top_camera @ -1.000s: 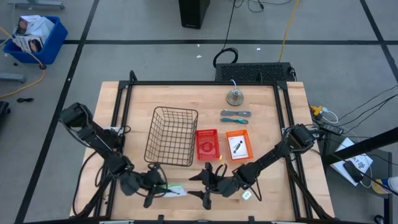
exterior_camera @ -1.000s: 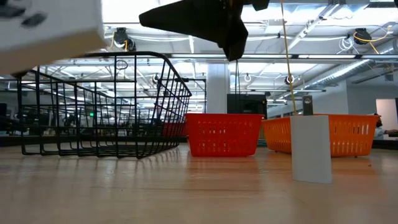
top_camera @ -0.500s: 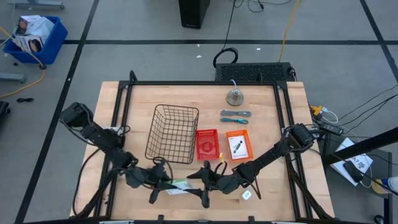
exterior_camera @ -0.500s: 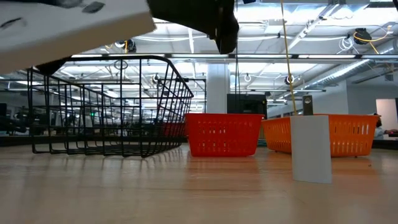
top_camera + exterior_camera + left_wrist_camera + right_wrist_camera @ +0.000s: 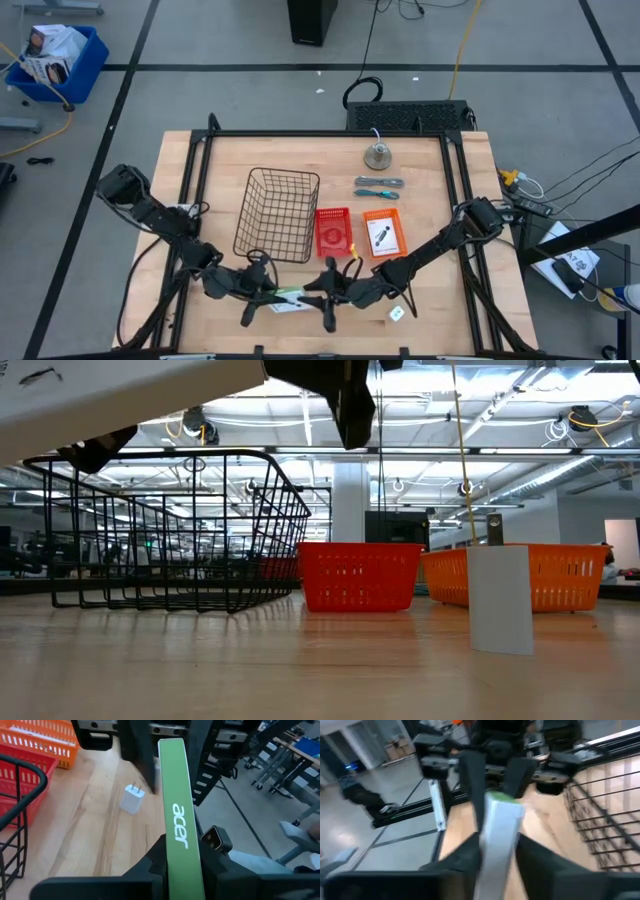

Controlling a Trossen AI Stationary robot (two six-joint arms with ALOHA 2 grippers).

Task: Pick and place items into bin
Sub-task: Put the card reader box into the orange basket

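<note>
A thin pale-green strip (image 5: 290,295) with white lettering (image 5: 180,832) hangs above the table near its front edge, between my two grippers. My left gripper (image 5: 258,290) is shut on one end. My right gripper (image 5: 322,290) meets it from the other side and is closing on the opposite end (image 5: 502,800). In the low view the strip's pale underside (image 5: 110,390) crosses the top left corner. The black wire basket (image 5: 277,215) stands on the table just behind them. A tiny white block (image 5: 397,313) stands near the front right. Two blue-grey hand tools (image 5: 379,187) lie farther back. My left gripper pinches the strip's near end (image 5: 186,870) between its two fingers, which lie along the strip and come level from the table's left. The strip runs straight out from the fingers, clear of the table. My right gripper has the strip's other end (image 5: 492,840) between its two fingers (image 5: 465,852), coming level from the table's right. The fingers lie along the strip. The strip stays off the table.
A red bin (image 5: 333,232) and an orange bin (image 5: 381,232) holding a white card with a dark picture on it stand right of the basket. A round metal piece (image 5: 378,156) sits at the back. Black frame rails (image 5: 300,134) border the table.
My left gripper has carried the strip toward the table's right and a little up, its free end rising in the low view. My right gripper has barely moved, and the strip's free end now sits between its fingers.
</note>
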